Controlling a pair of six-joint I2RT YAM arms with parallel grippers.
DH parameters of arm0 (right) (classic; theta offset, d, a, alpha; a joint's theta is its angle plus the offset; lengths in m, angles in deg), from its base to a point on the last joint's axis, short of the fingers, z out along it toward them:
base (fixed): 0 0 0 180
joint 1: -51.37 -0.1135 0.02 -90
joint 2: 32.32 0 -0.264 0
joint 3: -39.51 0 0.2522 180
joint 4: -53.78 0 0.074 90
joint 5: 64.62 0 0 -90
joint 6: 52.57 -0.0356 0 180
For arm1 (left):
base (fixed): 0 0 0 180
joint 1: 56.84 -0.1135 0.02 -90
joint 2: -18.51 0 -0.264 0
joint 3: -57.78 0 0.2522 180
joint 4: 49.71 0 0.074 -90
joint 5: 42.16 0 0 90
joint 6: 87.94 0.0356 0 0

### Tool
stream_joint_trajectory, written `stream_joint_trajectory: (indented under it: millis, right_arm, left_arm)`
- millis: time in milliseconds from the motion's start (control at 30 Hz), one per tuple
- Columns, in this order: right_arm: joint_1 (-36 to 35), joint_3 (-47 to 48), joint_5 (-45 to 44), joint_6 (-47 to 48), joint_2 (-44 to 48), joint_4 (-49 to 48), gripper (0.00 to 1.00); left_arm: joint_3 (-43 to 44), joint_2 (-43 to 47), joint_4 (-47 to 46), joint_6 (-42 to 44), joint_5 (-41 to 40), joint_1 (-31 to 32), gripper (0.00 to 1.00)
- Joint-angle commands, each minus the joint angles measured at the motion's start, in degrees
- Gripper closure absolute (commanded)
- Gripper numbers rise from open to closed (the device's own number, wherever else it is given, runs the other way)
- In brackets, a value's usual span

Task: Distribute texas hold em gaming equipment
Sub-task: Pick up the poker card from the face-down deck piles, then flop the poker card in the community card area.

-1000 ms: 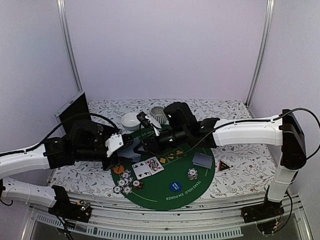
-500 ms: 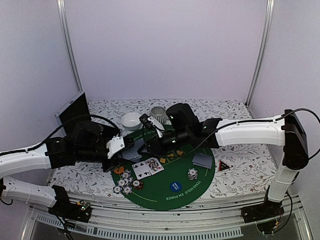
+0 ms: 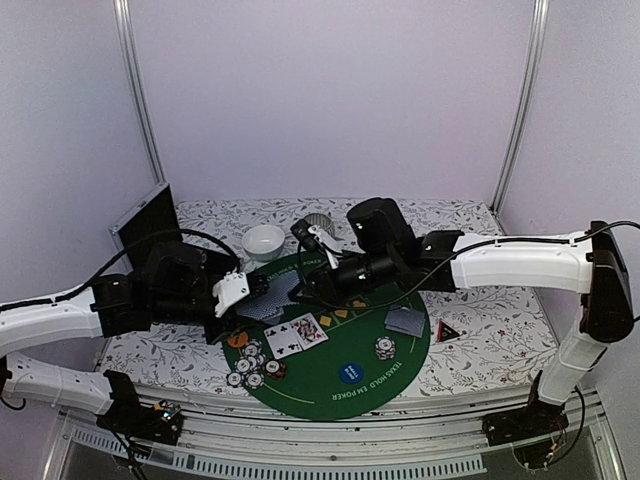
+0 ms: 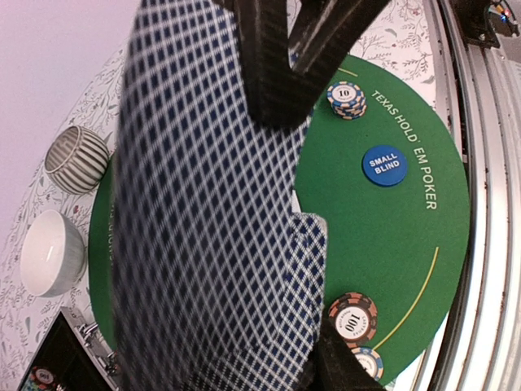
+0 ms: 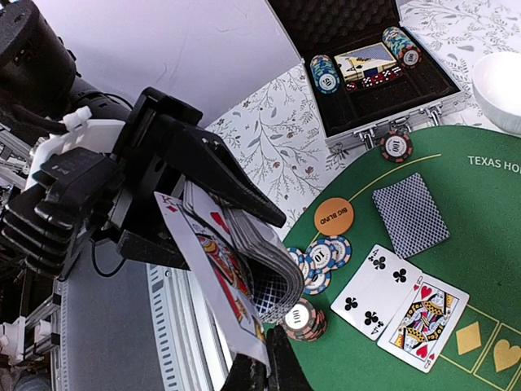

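My left gripper (image 3: 248, 296) is shut on a deck of grey-blue-backed playing cards (image 5: 264, 281), held edge-up above the green mat's left side. The deck's backs (image 4: 203, 228) fill the left wrist view, with a black finger (image 4: 273, 73) across them. My right gripper (image 5: 273, 362) is shut on the lower corner of one card, a king of diamonds (image 5: 213, 265), fanned off the deck. On the mat lie two face-up cards (image 3: 295, 333), face-down cards (image 3: 405, 320), an orange button (image 5: 334, 217), a blue button (image 3: 349, 373) and poker chips (image 3: 250, 366).
A green mat (image 3: 330, 395) covers the table's middle. A white bowl (image 3: 264, 240) and a striped grey bowl (image 3: 318, 220) stand behind it. An open case (image 5: 370, 69) with chips sits at the left. A red-black triangle (image 3: 447, 330) lies right of the mat.
My right gripper has shut on the king of diamonds, and its arm has drawn back to the right from the deck. The left arm has barely moved.
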Motion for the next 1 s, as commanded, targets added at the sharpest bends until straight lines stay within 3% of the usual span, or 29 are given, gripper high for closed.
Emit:
stream_joint_trajectory:
  millis: [0, 200, 433, 700, 967]
  right_arm:
    - [1.02, -1.74, -2.08, 1.47, 5.28, 1.35, 0.98]
    - [2.65, -3.36, -5.0, 2.59, 10.88, 4.28, 0.98]
    - [8.43, -6.53, -27.89, 7.9, 13.83, 15.67, 0.98]
    - [8.63, -3.58, -40.35, 28.0, 2.66, 12.26, 0.98]
    - [6.01, -1.44, -45.32, 47.35, -9.49, 2.36, 0.98]
  left_arm:
    - [0.98, -0.34, -0.28, -0.25, 0.78, 0.17, 0.67]
    - [1.1, -0.46, -0.16, -0.27, 0.8, 0.18, 0.67]
    - [1.18, -0.48, -0.14, -0.29, 0.59, 0.18, 0.67]
    - [1.18, -0.25, -0.15, -0.41, 0.61, 0.12, 0.67]
    - [0.9, 0.71, -0.2, -0.41, 0.73, 0.14, 0.67]
